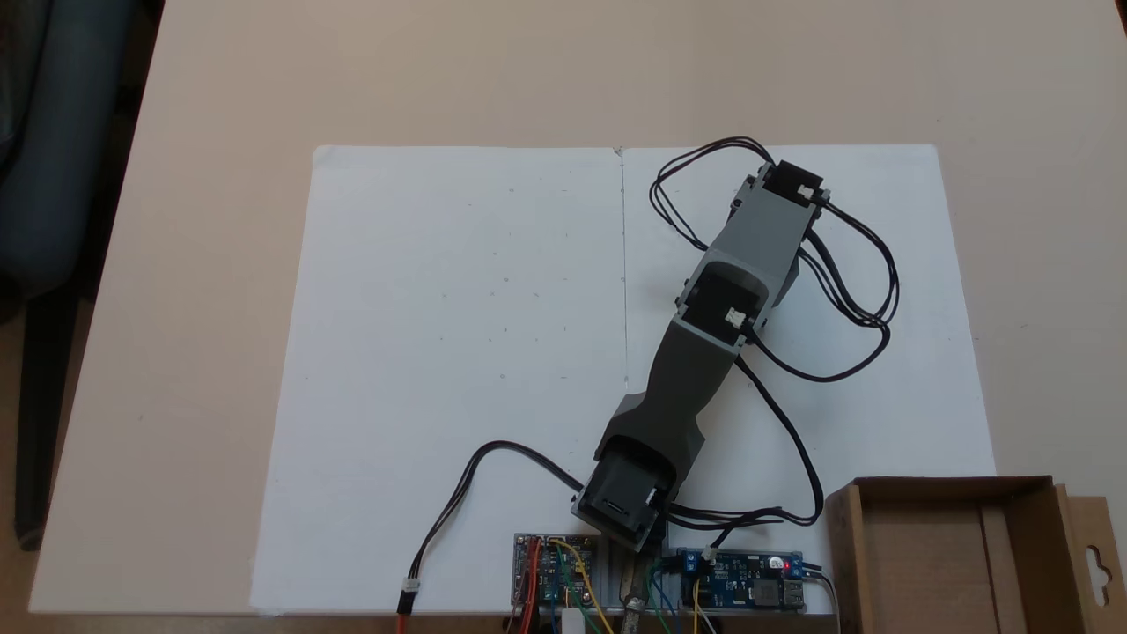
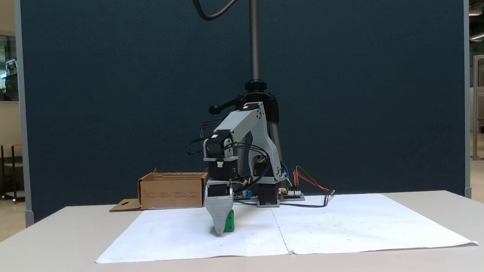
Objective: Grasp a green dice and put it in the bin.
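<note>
One fixed view overhead, one table-level frontal; both share arm (image 1: 704, 352).

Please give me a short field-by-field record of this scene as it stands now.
pincer: lowered to the paper, tip down, one jaw showing; open or shut cannot be told
green dice: on the paper, right beside the pincer's tip in the side view, partly hidden by it
box: open, standing partly on the paper next to the arm's base
white paper: two sheets side by side on the table
dice in box: not yet

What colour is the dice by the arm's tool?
Bright green; the dice shows best in a fixed view from the front.
</note>
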Tool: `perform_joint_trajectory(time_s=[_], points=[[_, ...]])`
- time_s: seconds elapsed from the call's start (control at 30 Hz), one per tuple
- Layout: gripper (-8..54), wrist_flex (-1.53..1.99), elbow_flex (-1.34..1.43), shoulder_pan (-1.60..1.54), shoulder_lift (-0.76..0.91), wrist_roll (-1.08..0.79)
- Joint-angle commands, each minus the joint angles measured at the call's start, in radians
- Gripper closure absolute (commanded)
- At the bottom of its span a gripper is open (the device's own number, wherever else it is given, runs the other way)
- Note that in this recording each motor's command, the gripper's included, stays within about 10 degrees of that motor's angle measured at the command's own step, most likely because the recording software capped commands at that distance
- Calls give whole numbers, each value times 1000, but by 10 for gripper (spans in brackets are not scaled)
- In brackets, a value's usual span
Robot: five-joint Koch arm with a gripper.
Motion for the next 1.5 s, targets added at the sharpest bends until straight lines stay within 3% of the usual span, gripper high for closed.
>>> perform_joint_trajectory(time_s=[0.0,0.1,0.43,0.7,0.93,1.2,1.47], points=[[46,-14,14,9,11,-94],[74,-14,18,9,11,-92],[336,-38,23,12,9,-80],[336,-34,21,9,23,-11],[336,130,3,-54,232,210],[336,533,-426,-135,250,390],[336,678,-548,-75,252,402]])
